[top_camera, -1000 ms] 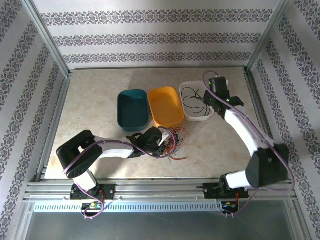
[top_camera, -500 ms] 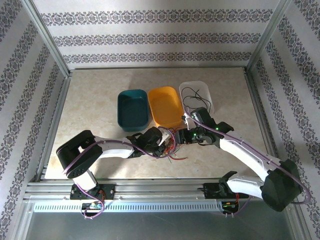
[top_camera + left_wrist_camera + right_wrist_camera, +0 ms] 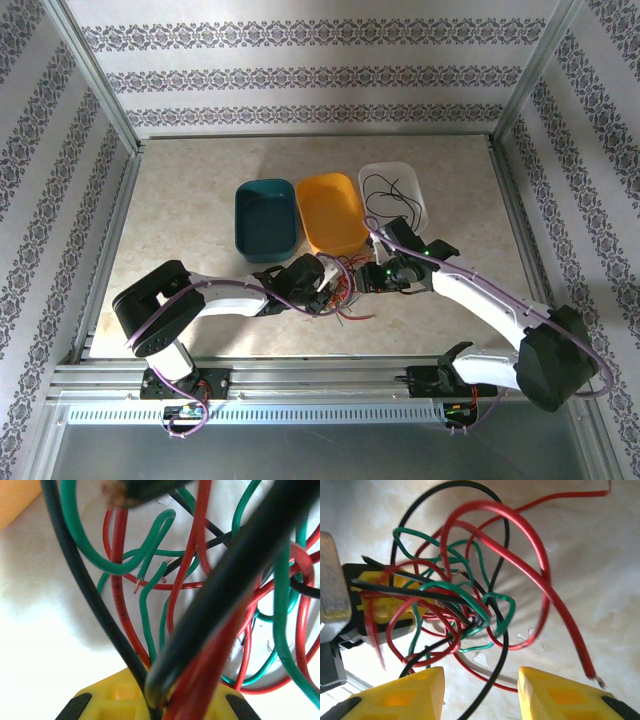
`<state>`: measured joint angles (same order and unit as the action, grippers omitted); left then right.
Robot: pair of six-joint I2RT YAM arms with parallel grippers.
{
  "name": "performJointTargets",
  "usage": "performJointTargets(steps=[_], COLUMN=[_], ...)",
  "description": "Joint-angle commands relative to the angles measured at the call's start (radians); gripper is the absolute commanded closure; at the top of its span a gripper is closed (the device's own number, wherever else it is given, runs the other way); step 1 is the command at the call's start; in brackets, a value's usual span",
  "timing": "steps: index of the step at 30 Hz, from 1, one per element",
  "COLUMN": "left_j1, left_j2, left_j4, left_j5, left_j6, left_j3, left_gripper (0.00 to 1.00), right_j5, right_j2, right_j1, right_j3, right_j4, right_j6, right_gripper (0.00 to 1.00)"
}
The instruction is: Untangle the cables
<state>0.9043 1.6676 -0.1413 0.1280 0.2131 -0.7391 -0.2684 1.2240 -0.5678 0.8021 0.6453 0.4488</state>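
The cables [image 3: 346, 284] lie as a tangle of thin red, green and black strands on the table in front of the orange bin. My left gripper [image 3: 320, 284] is shut on the tangle's left side. Up close, its yellow jaws [image 3: 155, 700] pinch black and red strands [image 3: 200, 630]. My right gripper [image 3: 368, 277] hangs open just right of the tangle. In its wrist view the yellow fingers [image 3: 405, 695] stand apart around the gripper's middle [image 3: 481, 692]. One black strand [image 3: 501, 650] passes loosely between them. The knot [image 3: 465, 605] sits just beyond, with the left gripper's yellow pad [image 3: 380, 607] behind it.
A teal bin [image 3: 265, 220], an orange bin [image 3: 335, 215] and a white bin [image 3: 390, 166] stand in a row behind the tangle. A black cable [image 3: 385, 190] lies in the white bin. A long red strand [image 3: 560, 615] arcs out to the right.
My right arm has swung from over the white bin down to the right side of the tangle. The left gripper has held its grip in place.
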Motion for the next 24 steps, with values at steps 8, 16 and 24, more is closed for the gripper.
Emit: performJointTargets(steps=[8, 16, 24], left_j1=[0.013, 0.013, 0.013], left_j2=[0.037, 0.033, 0.03], left_j4=[0.062, 0.061, 0.059], left_j5=[0.02, 0.018, 0.017], left_j6=[-0.019, -0.018, -0.017], left_j3=[-0.007, -0.002, 0.0], left_gripper=[1.0, 1.0, 1.0], right_j5=[-0.103, -0.232, -0.242], right_j2=[0.012, 0.078, 0.144], right_j1=[-0.012, -0.006, 0.033], right_j3=[-0.058, -0.051, -0.053], right_j4=[-0.003, -0.034, -0.044], right_j6=[0.022, 0.019, 0.03], right_gripper=[0.57, 0.57, 0.81])
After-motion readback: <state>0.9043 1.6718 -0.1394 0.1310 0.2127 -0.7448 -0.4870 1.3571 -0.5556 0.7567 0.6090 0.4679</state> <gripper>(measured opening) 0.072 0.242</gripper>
